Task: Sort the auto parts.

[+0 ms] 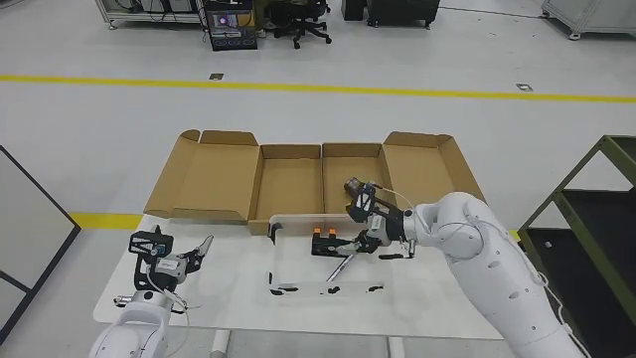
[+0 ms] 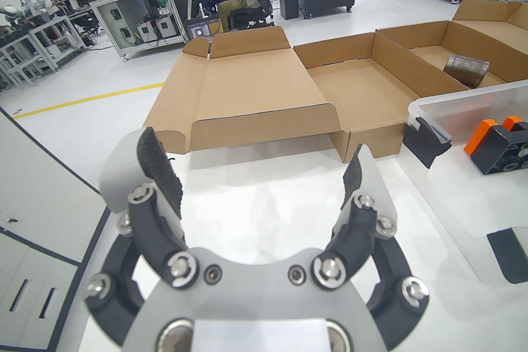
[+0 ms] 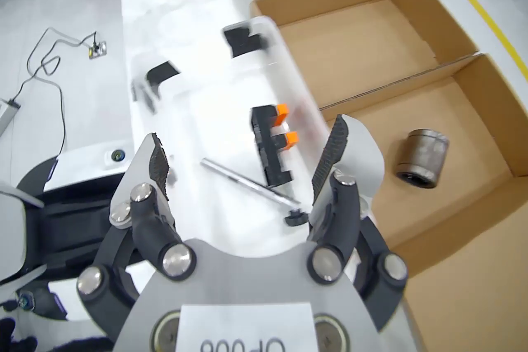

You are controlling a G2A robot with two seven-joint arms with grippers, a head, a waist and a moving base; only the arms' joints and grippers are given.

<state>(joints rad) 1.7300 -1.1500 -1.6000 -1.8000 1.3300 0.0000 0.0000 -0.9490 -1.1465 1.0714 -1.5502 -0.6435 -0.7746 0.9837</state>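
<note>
Right arm [image 1: 477,244]: white rounded shells. Left gripper [image 2: 255,147] and right gripper [image 3: 247,131]: silver plate, black links, round silver screws [image 2: 180,268], black ribbed pads [image 2: 161,172], white printed label [image 3: 245,329].

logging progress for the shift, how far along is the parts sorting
Done: one metal cylinder lies in a compartment of the cardboard box. In hand: nothing; the right gripper hangs open by the clear tray, and the left gripper is open over the table. Left: the black part with orange tabs and the metal rod sit in the tray, unsorted.
</note>
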